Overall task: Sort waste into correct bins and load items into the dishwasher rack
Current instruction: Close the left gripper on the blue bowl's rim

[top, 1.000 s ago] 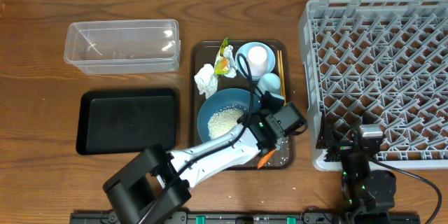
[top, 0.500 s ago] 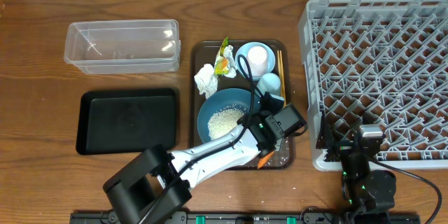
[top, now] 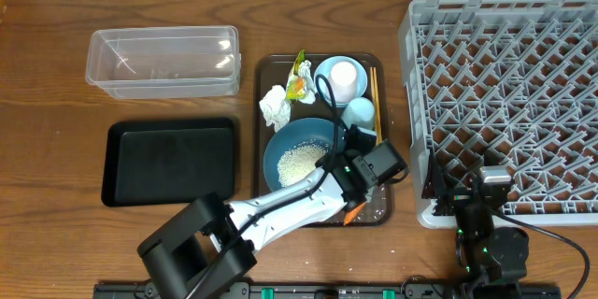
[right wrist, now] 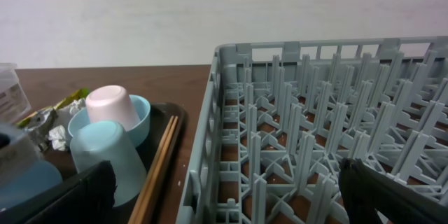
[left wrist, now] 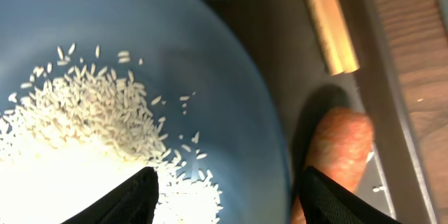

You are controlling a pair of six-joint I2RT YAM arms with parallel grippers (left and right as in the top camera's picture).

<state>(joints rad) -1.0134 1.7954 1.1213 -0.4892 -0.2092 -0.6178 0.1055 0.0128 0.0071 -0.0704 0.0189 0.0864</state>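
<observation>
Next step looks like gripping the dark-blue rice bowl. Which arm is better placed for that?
Left. The left gripper straddles the rim of the dark-blue bowl, jaws open: one finger over the rice, one outside by the carrot. The right gripper sits open by the rack.

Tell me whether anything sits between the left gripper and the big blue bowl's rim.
Nothing visible does. The left gripper straddles the rim of the dark-blue bowl, one side inside above the rice, the other outside next to the carrot.
</observation>
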